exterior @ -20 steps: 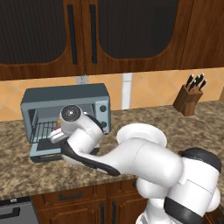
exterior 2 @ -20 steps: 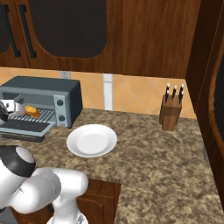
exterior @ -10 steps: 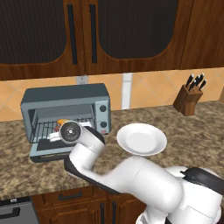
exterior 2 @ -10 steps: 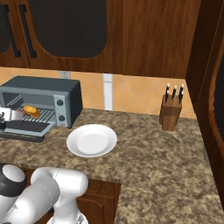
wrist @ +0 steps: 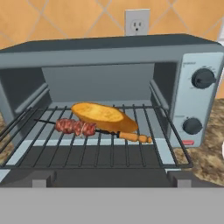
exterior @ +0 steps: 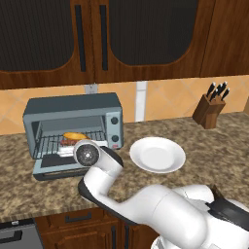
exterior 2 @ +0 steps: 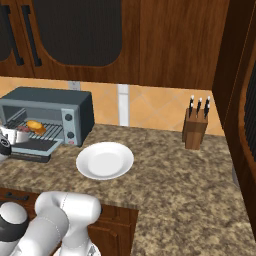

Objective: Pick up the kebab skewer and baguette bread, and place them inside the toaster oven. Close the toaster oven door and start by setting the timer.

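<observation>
Hand view: looks right into toaster oven [wrist: 109,57]. Baguette bread [wrist: 103,117] lies on wire rack [wrist: 96,146], tilted, mid of rack. Kebab skewer [wrist: 94,128] lies just in front of bread, touching it; meat bits [wrist: 75,127] at left end, stick end pokes out to right. Toaster oven door [wrist: 109,177] dropped down flat at bottom. Two dark knobs [wrist: 203,78] on right panel, one above other. Wall outlet [wrist: 137,22] behind oven.

Left base view: oven [exterior: 73,109] sits on brown stone counter [exterior: 214,146], door [exterior: 56,168] hangs open, bread [exterior: 75,136] inside w/ skewer [exterior: 69,142] beside it. White plate [exterior: 157,154] just right of oven. Knife block [exterior: 210,110] far right by wall. Arm's wrist in front of door.

Right base view: gripper [exterior 2: 19,135] at left edge, near open oven [exterior 2: 47,102]. Fingers spread wide, nothing held.
</observation>
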Controlling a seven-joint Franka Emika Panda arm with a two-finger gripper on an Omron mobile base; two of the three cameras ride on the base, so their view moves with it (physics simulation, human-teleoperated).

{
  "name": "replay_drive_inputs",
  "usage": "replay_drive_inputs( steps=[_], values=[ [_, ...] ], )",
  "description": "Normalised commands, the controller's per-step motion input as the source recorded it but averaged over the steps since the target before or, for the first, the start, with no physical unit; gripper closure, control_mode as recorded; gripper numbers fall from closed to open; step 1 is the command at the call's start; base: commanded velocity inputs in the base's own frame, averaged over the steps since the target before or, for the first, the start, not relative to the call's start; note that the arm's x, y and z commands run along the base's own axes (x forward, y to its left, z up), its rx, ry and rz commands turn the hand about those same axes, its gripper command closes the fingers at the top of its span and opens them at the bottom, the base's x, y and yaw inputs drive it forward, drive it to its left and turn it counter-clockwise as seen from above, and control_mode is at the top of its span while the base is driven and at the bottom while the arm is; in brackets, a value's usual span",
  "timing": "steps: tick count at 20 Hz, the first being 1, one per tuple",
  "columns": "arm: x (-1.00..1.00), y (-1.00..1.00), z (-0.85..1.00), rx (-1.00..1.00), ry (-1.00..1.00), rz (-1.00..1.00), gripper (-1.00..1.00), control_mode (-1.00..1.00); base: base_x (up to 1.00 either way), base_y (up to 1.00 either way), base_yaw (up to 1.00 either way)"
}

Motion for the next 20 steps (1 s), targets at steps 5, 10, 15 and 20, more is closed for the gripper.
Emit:
replay_drive_inputs(
  steps=[5,10,15,20],
  values=[
    [-0.03,-0.02,-0.01,0.0,0.0,0.0,-1.0,-1.0,0.0,0.0,0.0],
    [-0.08,0.0,-0.04,0.0,0.0,0.0,-1.0,-1.0,0.0,0.0,0.0],
    [0.0,0.0,0.0,0.0,0.0,0.0,-1.0,-1.0,0.0,0.0,0.0],
    [0.0,0.0,0.0,0.0,0.0,0.0,-1.0,-1.0,0.0,0.0,0.0]
  ],
)
